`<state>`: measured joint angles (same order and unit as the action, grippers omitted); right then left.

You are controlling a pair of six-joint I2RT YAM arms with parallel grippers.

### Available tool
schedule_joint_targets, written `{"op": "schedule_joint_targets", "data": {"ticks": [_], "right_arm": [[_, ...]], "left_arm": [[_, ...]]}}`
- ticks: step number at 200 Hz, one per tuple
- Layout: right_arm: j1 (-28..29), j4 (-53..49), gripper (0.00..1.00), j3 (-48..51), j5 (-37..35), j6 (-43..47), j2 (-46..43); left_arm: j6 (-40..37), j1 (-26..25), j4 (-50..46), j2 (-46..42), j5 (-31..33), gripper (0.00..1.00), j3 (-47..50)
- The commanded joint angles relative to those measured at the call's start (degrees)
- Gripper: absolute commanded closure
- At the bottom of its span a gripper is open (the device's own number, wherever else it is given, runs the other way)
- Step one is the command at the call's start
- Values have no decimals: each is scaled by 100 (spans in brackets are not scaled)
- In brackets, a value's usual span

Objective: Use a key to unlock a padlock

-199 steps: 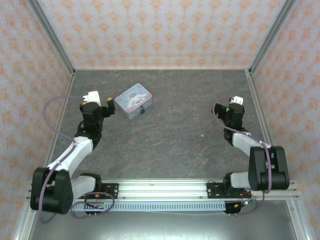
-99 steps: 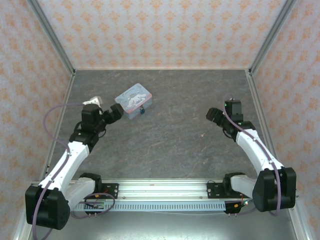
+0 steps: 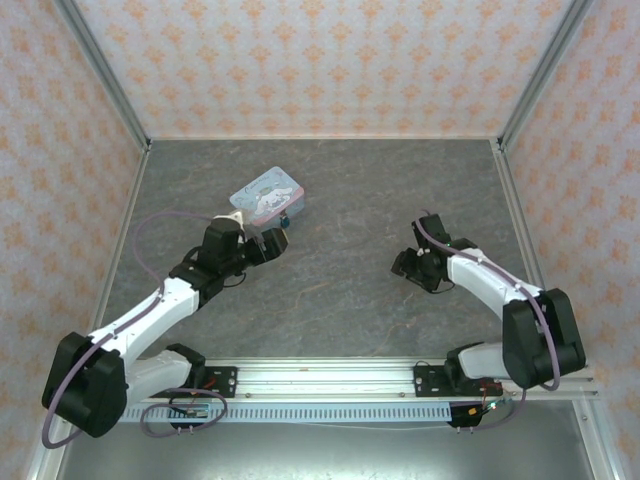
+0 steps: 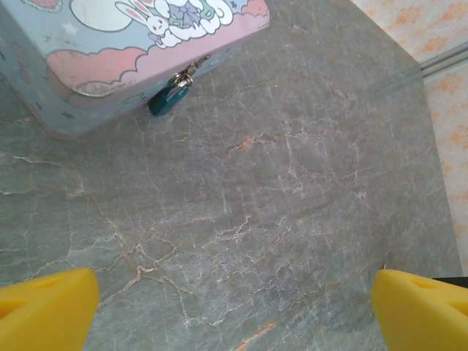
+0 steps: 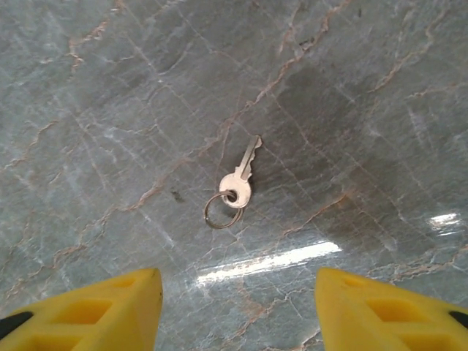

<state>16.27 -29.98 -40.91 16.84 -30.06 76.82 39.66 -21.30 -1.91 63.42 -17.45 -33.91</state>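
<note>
Top view. Grey marbled tabletop [image 3: 360, 190], patterned walls on three sides.

Pale blue cartoon-printed tin [image 3: 266, 197] sits at about 11 o'clock from the tabletop's centre. The padlock [image 3: 284, 221], a small dark teal speck, is at the tin's 5 o'clock edge. The left pincer [image 3: 275, 243] is close to the padlock, at its 7 o'clock, not touching it. The right pincer [image 3: 405, 265] is at about 3 o'clock from the centre, low over the tabletop and well apart from the tin.

Left wrist view. The tin [image 4: 110, 44] takes the 11 o'clock corner. The padlock [image 4: 167, 101] hangs from the metal latch on the tin's front wall, its body against that wall. Whether its base touches the tabletop I cannot tell. The left pincer [image 4: 234, 314] is released. Its yellow fingertips [image 4: 44, 307] stand wide apart at 7 and 5 o'clock, with bare stone between them.

Right wrist view. The key [image 5: 241, 175] lies flat on the tabletop near mid-frame, its blade pointing to 1 o'clock. A small split ring [image 5: 217, 210] is threaded through its head at the 7 o'clock end. The right pincer [image 5: 234, 307] is closing. Its yellow fingertips [image 5: 88, 307] are about half spread, and the key lies at 12 o'clock from the gap, untouched.
</note>
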Motion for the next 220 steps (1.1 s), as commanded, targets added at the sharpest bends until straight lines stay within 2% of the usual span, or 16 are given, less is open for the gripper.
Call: {"op": "schedule_joint_targets", "data": {"ticks": [1, 94, 163, 197, 220], "right_arm": [[34, 61, 47, -151, -386, -293, 100], [29, 543, 59, -263, -246, -377, 711], [96, 477, 69, -305, -111, -369, 938], [113, 523, 83, -213, -137, -343, 940], [121, 571, 89, -203, -111, -320, 923]], "left_arm": [[-6, -67, 133, 60, -82, 4, -309], [-66, -98, -22, 24, 22, 4, -338], [-90, -100, -134, -92, 106, 4, -362], [-81, -104, -181, -102, 134, 4, -340], [-81, -102, -218, -115, 141, 4, -353]]}}
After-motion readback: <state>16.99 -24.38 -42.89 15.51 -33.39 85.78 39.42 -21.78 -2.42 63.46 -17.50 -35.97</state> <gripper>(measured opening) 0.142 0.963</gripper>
